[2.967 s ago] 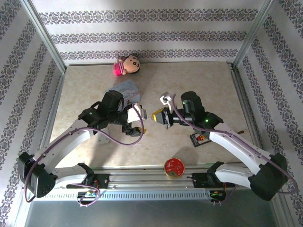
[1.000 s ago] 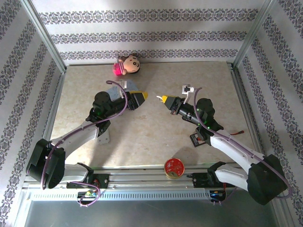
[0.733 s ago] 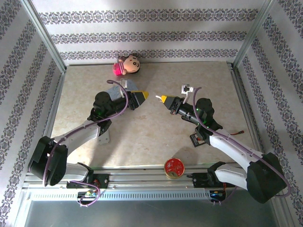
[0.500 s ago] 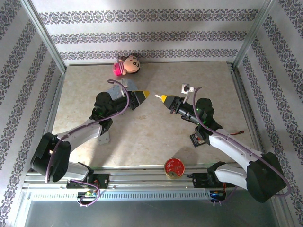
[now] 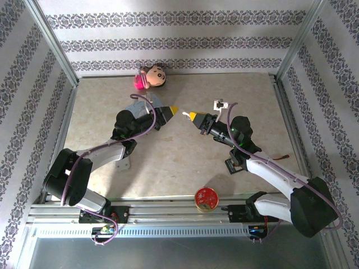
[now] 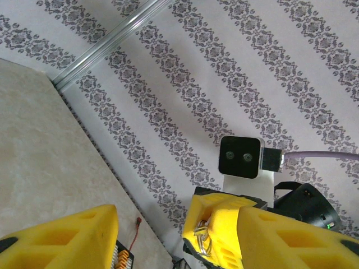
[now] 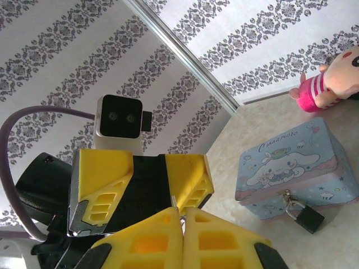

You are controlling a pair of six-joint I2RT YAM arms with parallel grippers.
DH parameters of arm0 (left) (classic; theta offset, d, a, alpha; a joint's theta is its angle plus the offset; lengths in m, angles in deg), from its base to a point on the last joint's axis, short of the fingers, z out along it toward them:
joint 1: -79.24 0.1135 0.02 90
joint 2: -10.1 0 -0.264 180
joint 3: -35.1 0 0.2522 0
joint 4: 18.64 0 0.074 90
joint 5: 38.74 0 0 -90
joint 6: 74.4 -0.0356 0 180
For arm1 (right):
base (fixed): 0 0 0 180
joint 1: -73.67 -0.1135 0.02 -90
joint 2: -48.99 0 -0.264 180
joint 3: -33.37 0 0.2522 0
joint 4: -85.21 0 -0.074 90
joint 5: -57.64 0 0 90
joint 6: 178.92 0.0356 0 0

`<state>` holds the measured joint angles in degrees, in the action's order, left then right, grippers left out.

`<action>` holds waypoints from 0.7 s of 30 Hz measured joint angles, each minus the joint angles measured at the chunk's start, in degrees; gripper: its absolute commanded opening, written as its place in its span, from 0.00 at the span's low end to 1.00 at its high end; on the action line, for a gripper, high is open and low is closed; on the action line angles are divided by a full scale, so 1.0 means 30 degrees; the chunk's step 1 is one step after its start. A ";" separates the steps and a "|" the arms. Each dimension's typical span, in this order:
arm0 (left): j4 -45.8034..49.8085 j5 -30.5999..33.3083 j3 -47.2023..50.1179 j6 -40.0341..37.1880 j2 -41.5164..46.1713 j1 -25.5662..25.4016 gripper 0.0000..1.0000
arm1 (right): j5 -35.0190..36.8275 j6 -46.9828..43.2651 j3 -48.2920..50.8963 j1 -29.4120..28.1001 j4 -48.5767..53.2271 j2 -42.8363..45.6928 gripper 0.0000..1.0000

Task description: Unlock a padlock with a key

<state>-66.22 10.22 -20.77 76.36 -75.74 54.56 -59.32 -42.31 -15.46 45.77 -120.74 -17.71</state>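
Observation:
The padlock [image 7: 307, 217], a small dark block, hangs from the latch of the pale blue box [image 7: 291, 162] on the table. My right gripper [image 7: 179, 210] is shut on the key [image 7: 175, 200], whose thin blade pokes out past the fingertips. The key's ring [image 6: 201, 242] shows at the right gripper [image 6: 212, 232] in the left wrist view. My left gripper [image 6: 176, 230] faces it tip to tip, jaws open around that tip. In the top view the left gripper [image 5: 173, 110] and right gripper [image 5: 191, 116] nearly meet above the table's far middle.
A pink plush toy [image 5: 150, 75] lies at the back wall. A red round tin [image 5: 206, 198] sits at the near edge. A black card [image 5: 235, 163] lies under the right arm, a metal bracket [image 5: 122, 162] under the left arm.
The left gripper has risen and turned to face the right gripper's tip and its jaws have narrowed. The right gripper has stayed shut on the key, barely moving.

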 measured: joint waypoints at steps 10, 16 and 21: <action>0.2135 -0.0758 -0.0714 -0.1406 0.0022 -0.0743 0.46 | -0.0044 0.0058 0.0000 -0.0175 0.0000 0.0000 0.00; 0.2390 -0.0976 -0.1515 -0.1668 -0.0022 -0.1209 0.32 | -0.0182 0.0058 0.0000 -0.0291 -0.0007 0.0000 0.00; 0.2324 -0.1209 -0.1719 -0.1683 -0.0277 -0.1290 0.30 | -0.0182 0.0058 0.0000 -0.0291 -0.0007 0.0007 0.00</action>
<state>-59.24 6.59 -25.93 71.31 -76.57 50.69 -59.87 -42.14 -15.46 44.89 -120.76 -17.69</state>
